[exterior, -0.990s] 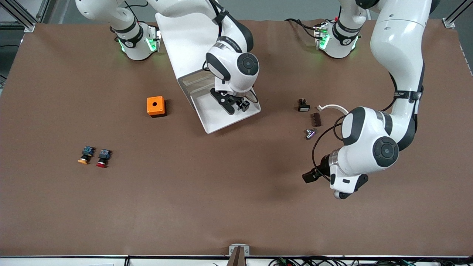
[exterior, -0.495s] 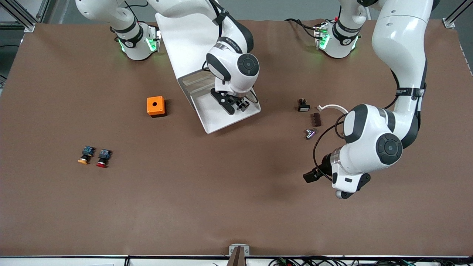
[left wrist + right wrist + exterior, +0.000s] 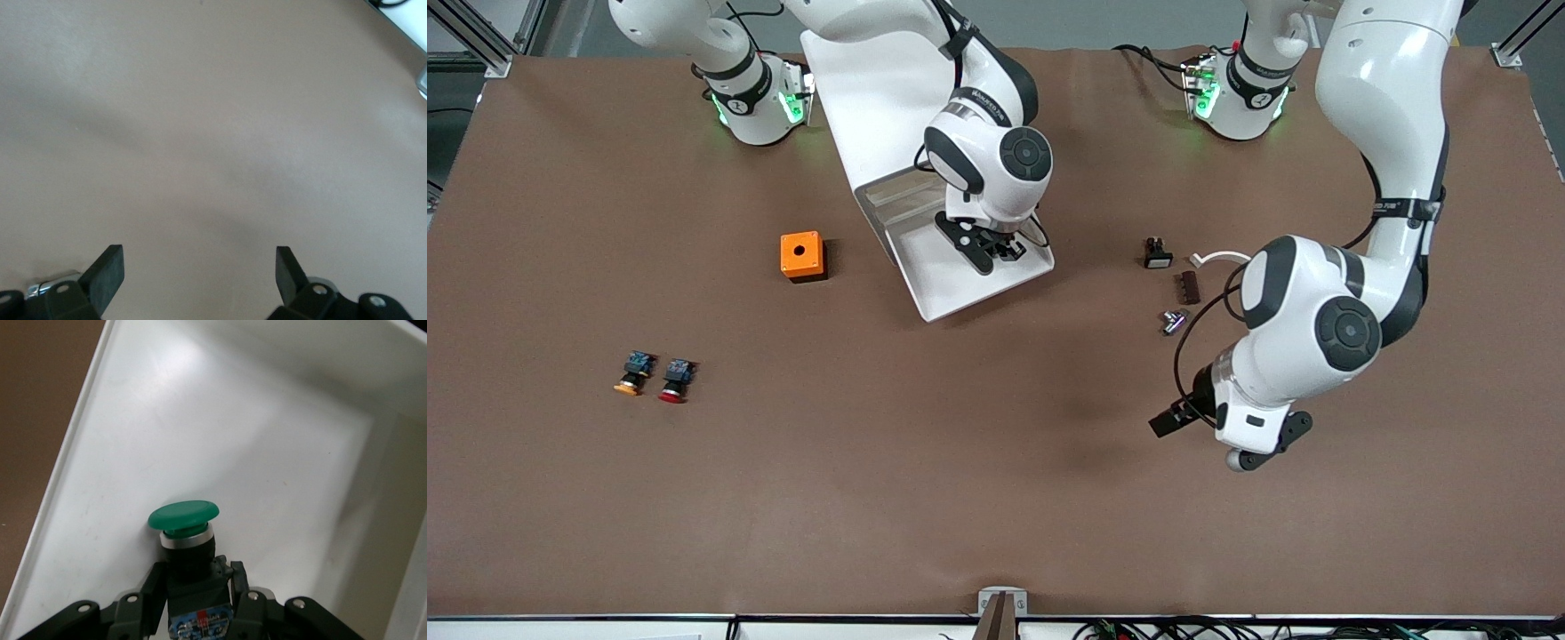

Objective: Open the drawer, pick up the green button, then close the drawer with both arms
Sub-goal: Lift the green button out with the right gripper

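Since a second ago, my right gripper [image 3: 197, 600] is now clamping the green button [image 3: 185, 533] inside the open drawer [image 3: 960, 289]. My left gripper [image 3: 200, 273] is waiting, fingers apart, over bare table nearer the camera. Lifting out comes next, I judge.

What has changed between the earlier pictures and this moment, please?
The right claw, down in the open drawer, has closed on the green button; a second ago it stood open there. The left arm shifted slightly over bare table near the small parts, its left claw staying open. The drawer, orange box and the two buttons out on the table stayed put.
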Available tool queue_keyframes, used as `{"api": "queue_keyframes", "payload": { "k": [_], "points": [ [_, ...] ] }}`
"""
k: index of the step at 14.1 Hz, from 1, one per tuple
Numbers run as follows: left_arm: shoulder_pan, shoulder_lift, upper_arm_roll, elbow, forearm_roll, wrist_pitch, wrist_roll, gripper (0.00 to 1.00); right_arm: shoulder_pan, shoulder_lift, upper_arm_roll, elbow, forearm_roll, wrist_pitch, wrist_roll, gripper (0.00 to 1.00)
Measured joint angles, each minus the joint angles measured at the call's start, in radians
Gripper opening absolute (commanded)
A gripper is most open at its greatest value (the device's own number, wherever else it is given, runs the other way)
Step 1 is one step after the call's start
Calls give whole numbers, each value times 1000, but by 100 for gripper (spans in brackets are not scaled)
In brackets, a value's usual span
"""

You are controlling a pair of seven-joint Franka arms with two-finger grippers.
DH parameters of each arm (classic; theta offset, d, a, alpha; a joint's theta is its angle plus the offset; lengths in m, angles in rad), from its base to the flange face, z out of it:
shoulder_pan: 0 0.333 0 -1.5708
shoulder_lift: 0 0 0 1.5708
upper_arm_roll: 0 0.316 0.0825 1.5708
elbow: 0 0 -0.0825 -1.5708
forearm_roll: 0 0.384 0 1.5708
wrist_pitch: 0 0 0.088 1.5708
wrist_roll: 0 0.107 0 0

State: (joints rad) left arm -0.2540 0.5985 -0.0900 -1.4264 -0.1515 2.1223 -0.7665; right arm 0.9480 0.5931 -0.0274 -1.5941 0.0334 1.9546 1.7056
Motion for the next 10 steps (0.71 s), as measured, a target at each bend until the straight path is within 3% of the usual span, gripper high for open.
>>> {"api": "queue_keyframes", "payload": {
  "k": [6, 10],
  "points": [
    [-20, -24, -4, -33, 2, 4, 0, 100, -28, -2, -16, 43, 12, 3, -7, 0],
    [-16, -44, -4, -51, 2, 4, 0, 100, -93, -10, -22, 114, 29, -55, -118, 0]
  ]
}}
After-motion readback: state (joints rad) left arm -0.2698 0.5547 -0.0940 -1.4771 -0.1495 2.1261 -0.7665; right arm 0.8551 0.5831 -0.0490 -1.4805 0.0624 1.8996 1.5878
